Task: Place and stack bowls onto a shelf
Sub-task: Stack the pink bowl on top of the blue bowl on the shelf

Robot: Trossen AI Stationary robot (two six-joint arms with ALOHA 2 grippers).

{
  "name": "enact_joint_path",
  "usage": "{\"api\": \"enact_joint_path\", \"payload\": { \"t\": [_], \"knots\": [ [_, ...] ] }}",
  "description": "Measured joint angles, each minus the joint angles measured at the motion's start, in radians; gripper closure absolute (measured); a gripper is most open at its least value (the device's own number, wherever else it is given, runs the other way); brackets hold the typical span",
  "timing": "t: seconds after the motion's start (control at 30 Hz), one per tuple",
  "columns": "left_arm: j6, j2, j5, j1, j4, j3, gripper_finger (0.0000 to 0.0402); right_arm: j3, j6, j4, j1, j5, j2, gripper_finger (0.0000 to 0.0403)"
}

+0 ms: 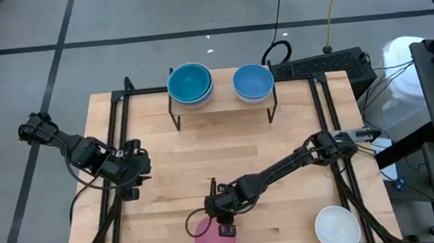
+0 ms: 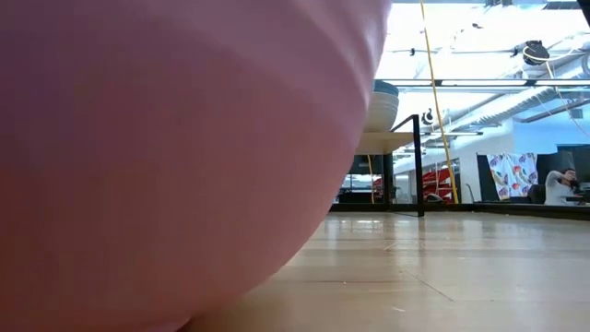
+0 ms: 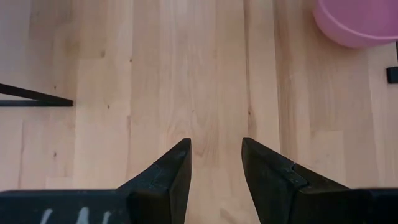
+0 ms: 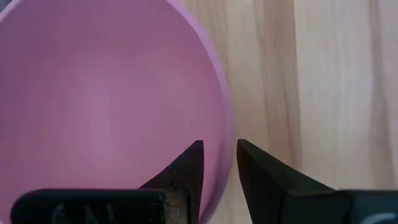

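A pink bowl [image 1: 215,239] stands on its base near the table's front edge and fills the low view [image 2: 166,138]. My right gripper [image 4: 217,146] is open at the bowl's rim [image 4: 225,134], one finger over the inside and one outside it; I see no touch. In the high view the right gripper [image 1: 227,229] is above the bowl's far right side. My left gripper [image 3: 216,146] is open over bare wood at the table's left [image 1: 133,185]. On the shelf [image 1: 223,105] stand a teal stack of bowls [image 1: 190,84] and a blue stack of bowls [image 1: 253,82].
A white bowl [image 1: 337,228] sits at the front right corner. Black frame rails [image 1: 120,147] run along the table's left and right sides. A keyboard [image 1: 319,65] lies beyond the far right corner. Bare wood lies between the shelf and the pink bowl.
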State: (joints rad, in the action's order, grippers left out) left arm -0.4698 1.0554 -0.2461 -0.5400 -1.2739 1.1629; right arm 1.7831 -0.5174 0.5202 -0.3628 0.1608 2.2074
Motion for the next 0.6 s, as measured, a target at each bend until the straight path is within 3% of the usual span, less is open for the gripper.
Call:
{"api": "enact_joint_path", "payload": {
  "t": [0.17,0.33,0.6],
  "knots": [
    [0.0,0.0,0.0,0.0,0.0,0.0,0.0254,-0.035,-0.02,-0.06,0.001,0.024,0.001,0.0324],
    [0.003,0.0,0.0,0.0,0.0,0.0,0.0254,-0.036,-0.001,-0.085,0.001,0.027,0.0,0.0392],
    [0.003,0.0,0.0,0.0,-0.001,0.0,0.0254,-0.038,0.002,-0.057,0.007,0.054,-0.019,0.0401]
  ]
}}
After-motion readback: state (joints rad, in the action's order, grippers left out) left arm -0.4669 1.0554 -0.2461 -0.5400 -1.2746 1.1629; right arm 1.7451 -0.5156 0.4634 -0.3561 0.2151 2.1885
